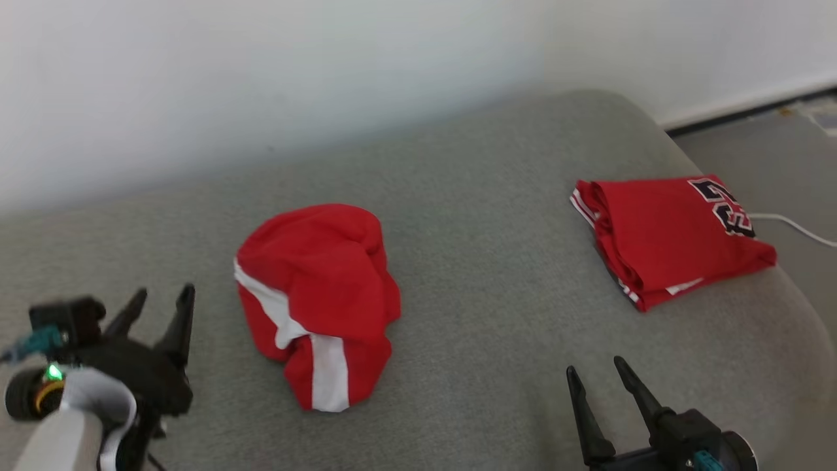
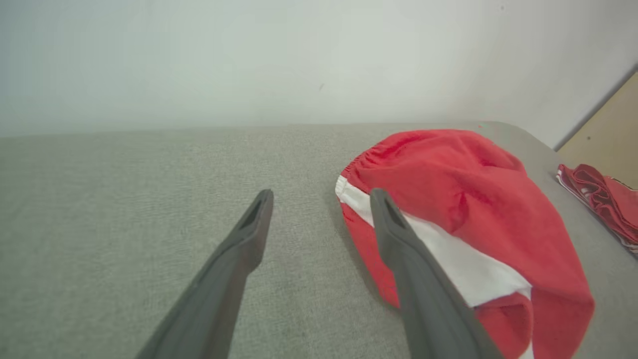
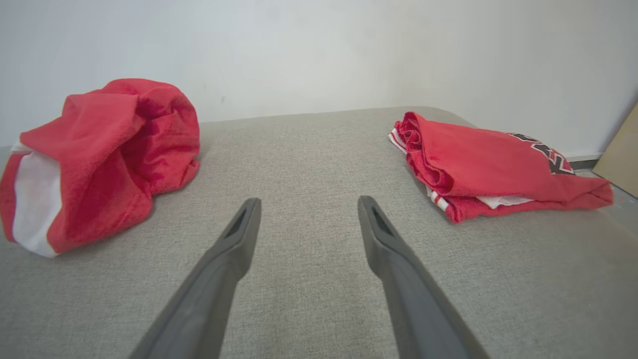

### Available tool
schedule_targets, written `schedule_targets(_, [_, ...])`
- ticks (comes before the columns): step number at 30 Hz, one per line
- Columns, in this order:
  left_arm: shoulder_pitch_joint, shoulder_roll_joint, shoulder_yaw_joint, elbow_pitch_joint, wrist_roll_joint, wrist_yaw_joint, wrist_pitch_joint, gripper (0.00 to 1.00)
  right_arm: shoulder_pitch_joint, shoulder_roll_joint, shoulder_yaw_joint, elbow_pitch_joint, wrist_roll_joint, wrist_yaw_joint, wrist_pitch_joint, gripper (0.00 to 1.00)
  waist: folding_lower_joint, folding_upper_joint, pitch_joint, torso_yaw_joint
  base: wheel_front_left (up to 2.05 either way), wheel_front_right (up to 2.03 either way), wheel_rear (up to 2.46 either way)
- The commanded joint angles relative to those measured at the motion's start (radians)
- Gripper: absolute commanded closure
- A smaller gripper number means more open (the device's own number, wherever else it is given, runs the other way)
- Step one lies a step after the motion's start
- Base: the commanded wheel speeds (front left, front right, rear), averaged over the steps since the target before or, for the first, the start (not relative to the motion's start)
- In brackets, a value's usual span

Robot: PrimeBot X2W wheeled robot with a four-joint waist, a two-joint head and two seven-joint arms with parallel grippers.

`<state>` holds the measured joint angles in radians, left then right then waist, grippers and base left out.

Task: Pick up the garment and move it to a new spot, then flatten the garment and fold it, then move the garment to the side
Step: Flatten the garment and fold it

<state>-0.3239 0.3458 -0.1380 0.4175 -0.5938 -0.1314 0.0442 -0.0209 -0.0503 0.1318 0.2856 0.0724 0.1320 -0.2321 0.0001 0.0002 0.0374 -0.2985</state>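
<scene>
A crumpled red garment (image 1: 318, 297) with a white stripe lies heaped in the middle of the grey cushioned surface (image 1: 484, 275). It also shows at the right of the left wrist view (image 2: 463, 209) and at the left of the right wrist view (image 3: 99, 159). My left gripper (image 1: 163, 302) hovers open just left of the heap, nothing between its fingers (image 2: 249, 234). My right gripper (image 1: 596, 369) stands open at the lower right, apart from the garment, its fingers (image 3: 239, 239) over bare fabric.
A folded red jersey (image 1: 667, 239) with dark lettering rests at the right end of the surface, seen too in the right wrist view (image 3: 488, 167). A white wall runs behind. A white cable (image 1: 794, 226) lies on the floor past the right edge.
</scene>
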Motion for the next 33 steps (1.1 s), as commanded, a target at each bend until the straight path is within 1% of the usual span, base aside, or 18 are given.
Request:
schedule_targets(1, [-0.062, 0.021, -0.016, 0.01, -0.013, 0.002, 0.039, 0.0, -0.018, 0.0, -0.002, -0.013, -0.002, -0.003, -0.006, 0.0, -0.0001, -0.0002, 0.129, -0.126, 0.0, 0.0, 0.0])
schedule_targets(2, [-0.09, 0.034, -0.02, 0.012, -0.019, 0.002, 0.053, 0.0, -0.022, 0.0, -0.001, -0.018, -0.002, -0.003, -0.007, 0.0, -0.0001, -0.0002, 0.146, -0.143, 0.0, 0.0, 0.0])
schedule_targets(3, [-0.09, 0.034, -0.02, 0.012, -0.019, 0.002, 0.053, 0.0, -0.022, 0.0, -0.001, -0.018, -0.002, -0.003, -0.007, 0.0, -0.0001, -0.0002, 0.146, -0.143, 0.0, 0.0, 0.0])
schedule_targets(4, [-0.114, 0.051, -0.03, 0.018, -0.028, 0.002, 0.068, 0.0, -0.026, 0.0, 0.0, -0.022, 0.0, -0.003, -0.007, 0.0, -0.0001, -0.0002, 0.164, -0.16, 0.0, 0.0, 0.0])
schedule_targets(6, [-0.158, 0.075, -0.064, 0.027, -0.04, 0.002, 0.097, 0.0, -0.028, 0.0, -0.013, -0.031, 0.005, -0.003, -0.013, 0.0, -0.0001, -0.0002, 0.191, -0.181, 0.0, 0.0, 0.0])
schedule_targets(7, [-0.192, 0.098, -0.099, 0.042, -0.052, 0.002, 0.126, 0.0, -0.022, 0.0, -0.033, -0.042, 0.011, -0.003, -0.018, 0.0, -0.0001, -0.0002, 0.215, -0.187, 0.0, 0.0, 0.0])
schedule_targets(12, [-0.246, 0.152, -0.174, 0.08, -0.082, 0.002, 0.184, 0.0, 0.002, 0.001, -0.062, -0.067, 0.024, -0.003, -0.027, 0.0, -0.0001, -0.0002, 0.249, -0.193, 0.0, 0.0, 0.0])
schedule_targets(17, [-0.265, 0.191, -0.213, 0.102, -0.13, 0.002, 0.175, 0.0, 0.015, 0.0, -0.062, -0.077, 0.033, -0.003, -0.032, 0.0, -0.0001, -0.0002, 0.259, -0.194, 0.0, 0.0, 0.0])
schedule_targets(24, [-0.313, 0.183, -0.266, 0.104, -0.161, 0.002, 0.117, 0.0, 0.007, 0.0, -0.038, -0.072, 0.026, -0.003, -0.033, 0.0, -0.0001, -0.0002, 0.253, -0.189, 0.0, 0.0, 0.0])
schedule_targets(26, [-0.337, 0.168, -0.287, 0.109, -0.171, 0.002, 0.106, 0.0, 0.005, 0.0, -0.035, -0.073, 0.019, -0.003, -0.033, 0.0, -0.0001, -0.0002, 0.251, -0.187, 0.0, 0.0, 0.0])
schedule_targets(29, [-0.374, 0.141, -0.32, 0.139, -0.18, 0.002, 0.116, 0.0, 0.007, 0.0, -0.034, -0.078, 0.013, -0.003, -0.033, 0.0, -0.0001, -0.0002, 0.256, -0.185, 0.0, 0.0, 0.0])
schedule_targets(33, [-0.428, 0.106, -0.354, 0.216, -0.172, 0.003, 0.138, 0.0, 0.026, 0.0, -0.048, -0.097, 0.006, -0.003, -0.033, 0.0, -0.0001, -0.0002, 0.268, -0.185, 0.0, 0.0, 0.0])
